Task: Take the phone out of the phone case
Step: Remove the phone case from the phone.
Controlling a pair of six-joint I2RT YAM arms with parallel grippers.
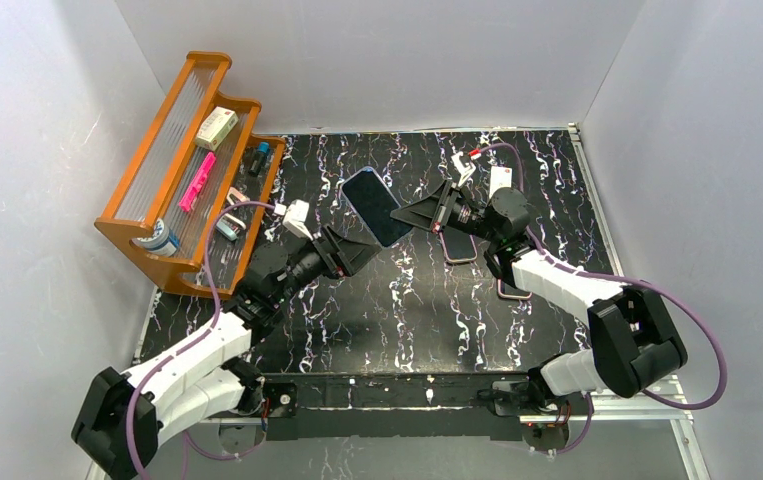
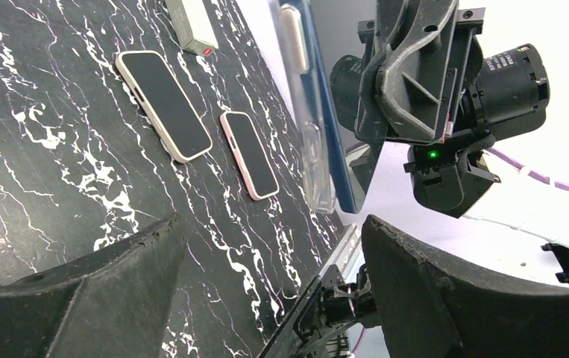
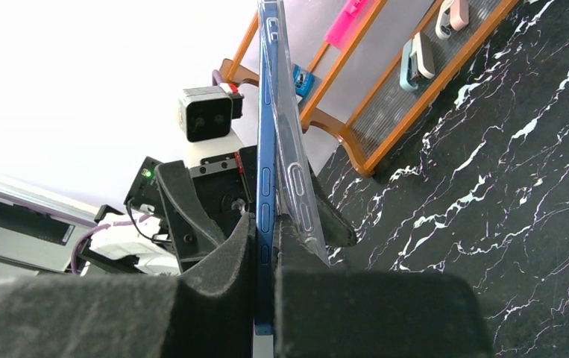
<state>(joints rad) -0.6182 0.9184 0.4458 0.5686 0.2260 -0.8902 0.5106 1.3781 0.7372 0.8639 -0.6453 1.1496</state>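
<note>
A blue phone [image 1: 375, 205] in a clear case is held up above the middle of the table. My right gripper [image 1: 425, 215] is shut on the phone's right end. In the right wrist view the phone [image 3: 266, 149] is edge-on between my fingers. The clear case [image 3: 296, 171] splays away from it toward the near end, beside one finger. My left gripper [image 1: 362, 248] is open just below-left of the phone. In the left wrist view the phone [image 2: 344, 149] and case [image 2: 307, 119] hang ahead of the open gap [image 2: 274, 231], touching neither finger.
Two more phones in pale cases [image 1: 457, 245] [image 1: 512, 290] lie on the black marble table under the right arm, with a small white box [image 1: 500, 180] behind them. An orange wooden rack [image 1: 192, 170] holding small items stands at the far left.
</note>
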